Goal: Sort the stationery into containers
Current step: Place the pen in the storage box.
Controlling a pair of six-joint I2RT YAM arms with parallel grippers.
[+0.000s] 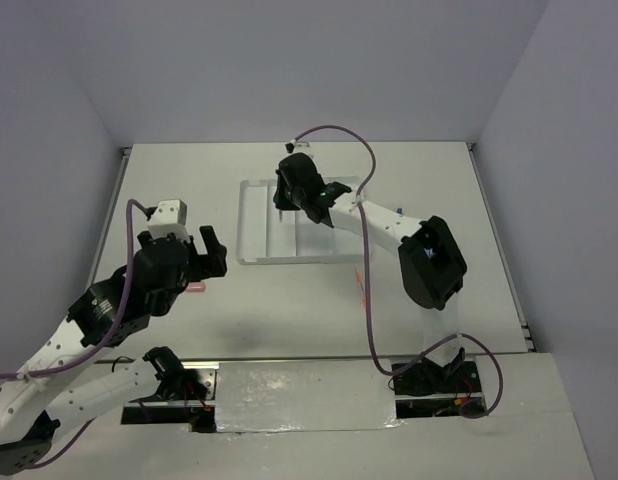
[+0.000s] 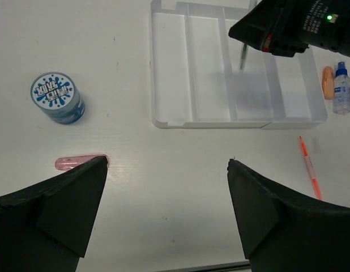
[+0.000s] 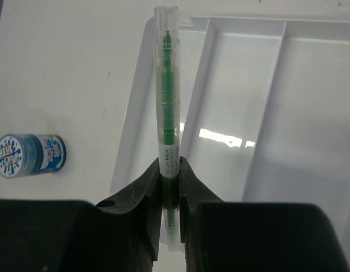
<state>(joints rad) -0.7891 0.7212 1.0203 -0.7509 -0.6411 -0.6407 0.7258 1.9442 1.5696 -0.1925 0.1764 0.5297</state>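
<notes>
My right gripper (image 3: 170, 170) is shut on the thin green pen (image 3: 167, 102) and holds it above the white tray (image 3: 237, 113). I cannot tell which compartment is under it. The top view shows this gripper (image 1: 286, 200) over the tray's (image 1: 251, 235) left half. My left gripper (image 2: 168, 164) is open and empty above the table, near the tray's front edge (image 2: 209, 122). A pink capsule (image 2: 76, 163) lies by its left finger. A blue-white roll (image 2: 57, 97) stands left of the tray. The orange pen (image 2: 310, 168) lies in front of its right end, and an orange capsule (image 2: 328, 82) and the small bottle (image 2: 341, 89) lie right of it.
The right arm's black body (image 1: 432, 262) hangs over the table right of the tray. A purple cable (image 1: 369, 300) runs across the table near the orange pen (image 1: 361, 285). White walls close in the table at the back and sides.
</notes>
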